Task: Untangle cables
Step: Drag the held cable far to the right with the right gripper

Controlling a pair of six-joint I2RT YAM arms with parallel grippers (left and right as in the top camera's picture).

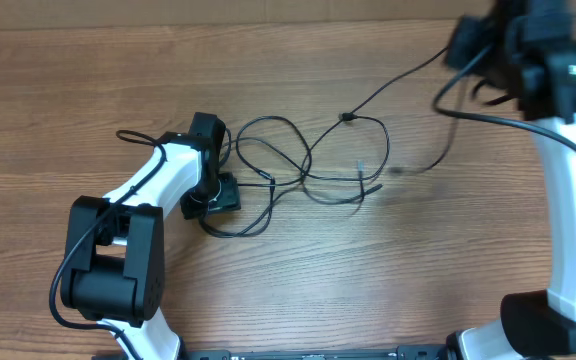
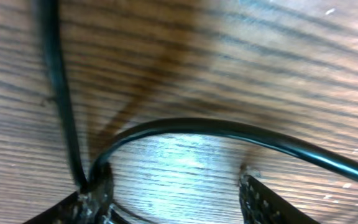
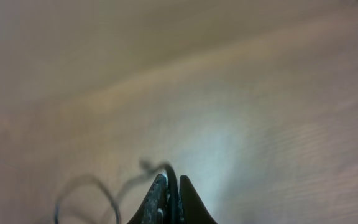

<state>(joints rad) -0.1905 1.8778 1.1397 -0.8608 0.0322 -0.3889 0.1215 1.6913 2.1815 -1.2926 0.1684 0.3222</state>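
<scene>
Several thin black cables (image 1: 308, 165) lie looped and crossed on the wooden table (image 1: 418, 260), with a small plug (image 1: 348, 117) at a crossing. My left gripper (image 1: 211, 195) is down at the left edge of the tangle. In the left wrist view its jaws (image 2: 173, 180) are open just above the wood; one cable (image 2: 229, 129) arcs in front of them and touches the left finger. My right gripper (image 1: 460, 48) is raised at the back right. In the right wrist view its jaws (image 3: 173, 180) are shut on a thin cable (image 3: 158, 167) that runs down to the tangle.
The left arm's white links and black base (image 1: 108, 260) stand at the front left. The right arm (image 1: 568, 200) rises along the right edge, with its own thicker black wire (image 1: 448, 110) hanging beside it. The table's far edge (image 1: 218, 25) is at the top.
</scene>
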